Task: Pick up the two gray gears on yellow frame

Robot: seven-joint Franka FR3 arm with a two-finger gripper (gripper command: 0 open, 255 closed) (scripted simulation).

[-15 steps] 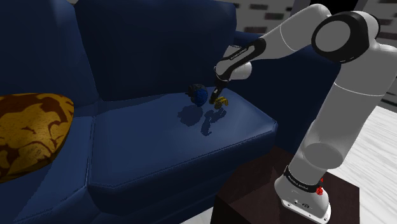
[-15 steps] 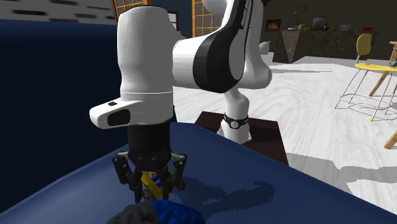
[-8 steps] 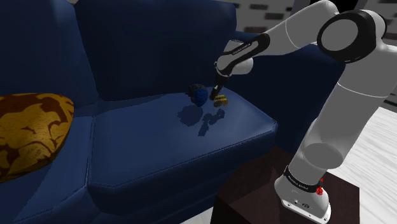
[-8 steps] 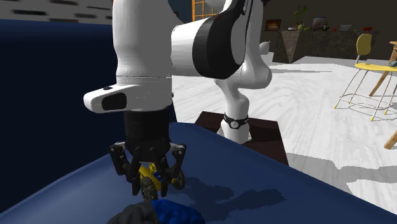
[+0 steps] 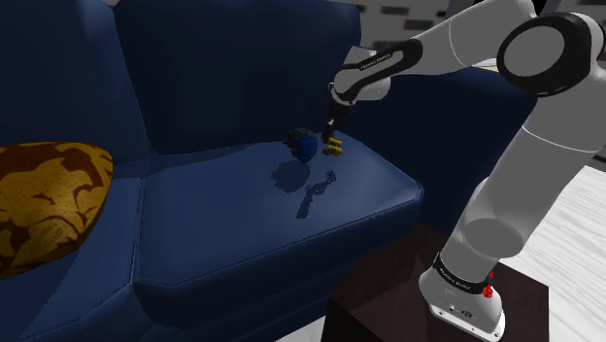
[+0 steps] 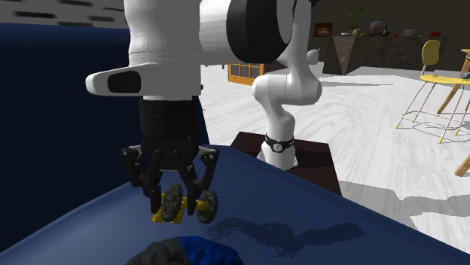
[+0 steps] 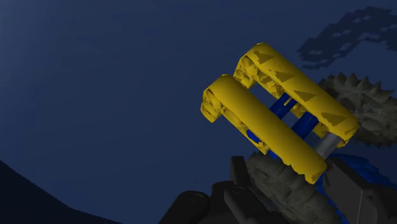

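Observation:
The toy is a yellow frame (image 7: 273,111) with blue pins and two gray gears (image 7: 360,107). My black gripper (image 6: 178,193) is shut on it, the fingers (image 7: 240,186) clasping it at the gear end. In the second exterior view the toy (image 6: 183,205) hangs clear of the blue sofa seat (image 6: 301,226), its shadow below it. From the shoulder view the gripper (image 5: 330,137) holds the toy (image 5: 333,148) just above the seat's far right corner, beside a blue and dark object (image 5: 304,144).
A yellow and brown patterned cushion (image 5: 49,199) lies at the shoulder view's left on the sofa. The sofa back (image 5: 223,68) rises behind the gripper. The dark stand (image 5: 388,291) sits beside the seat's edge. A yellow chair (image 6: 441,75) stands far off.
The gripper has risen with the toy in it, lifting it off the seat. The arm's elbow has moved up, and the toy's shadow has slid away from it.

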